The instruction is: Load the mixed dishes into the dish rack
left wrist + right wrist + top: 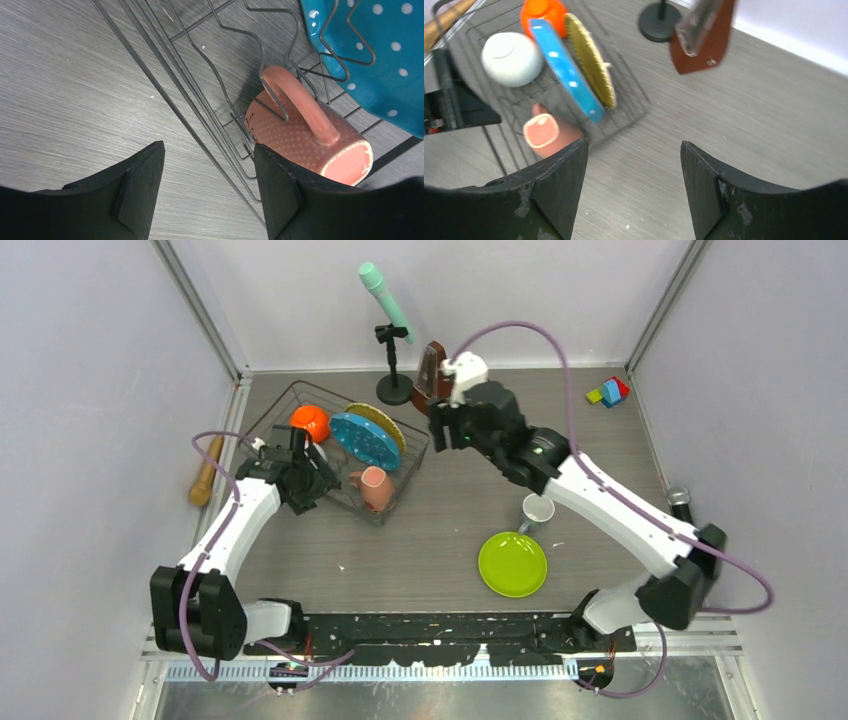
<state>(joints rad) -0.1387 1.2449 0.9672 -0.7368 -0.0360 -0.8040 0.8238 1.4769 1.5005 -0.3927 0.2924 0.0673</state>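
My left gripper (pixel 209 147), wide and empty, hangs over the dish rack (pixel 405 485) at ten o'clock, beside the pinkish-tan mug (pixel 305 140). The right gripper (pixel 634 145), equally wide, holds nothing. The lime-green plate (pixel 512 564) and small grey mug (pixel 537 510) lie unloaded at five o'clock, so I'd send the right arm there next.

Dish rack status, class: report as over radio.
Left gripper open, empty, at dish rack edge. Right gripper open, empty. Lime-green plate, small grey mug on table, not loaded. Brown metronome near right gripper.
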